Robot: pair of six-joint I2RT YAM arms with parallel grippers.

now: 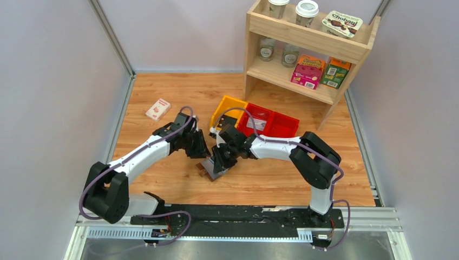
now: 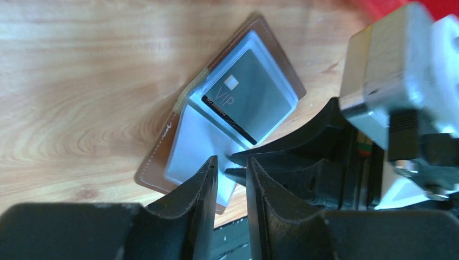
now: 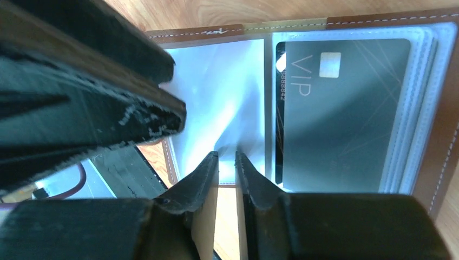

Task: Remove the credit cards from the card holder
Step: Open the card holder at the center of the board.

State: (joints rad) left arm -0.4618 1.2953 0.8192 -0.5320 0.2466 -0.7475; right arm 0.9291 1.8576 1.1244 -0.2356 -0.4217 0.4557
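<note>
Wood table (image 1: pixel 162 92): brown card holder (image 2: pixel 187 143) lies open w/ dark VIP card (image 2: pixel 251 97) inside. L gripper (image 2: pixel 231 168) & R gripper (image 3: pixel 226 162) sit at its clear page (image 3: pixel 216 92), thin gaps; can't tell if pinching.

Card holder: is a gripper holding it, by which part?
Cannot tell. The right gripper straddles the edge of a clear sleeve in the card holder, fingers slightly apart; the left gripper sits over that sleeve.
</note>
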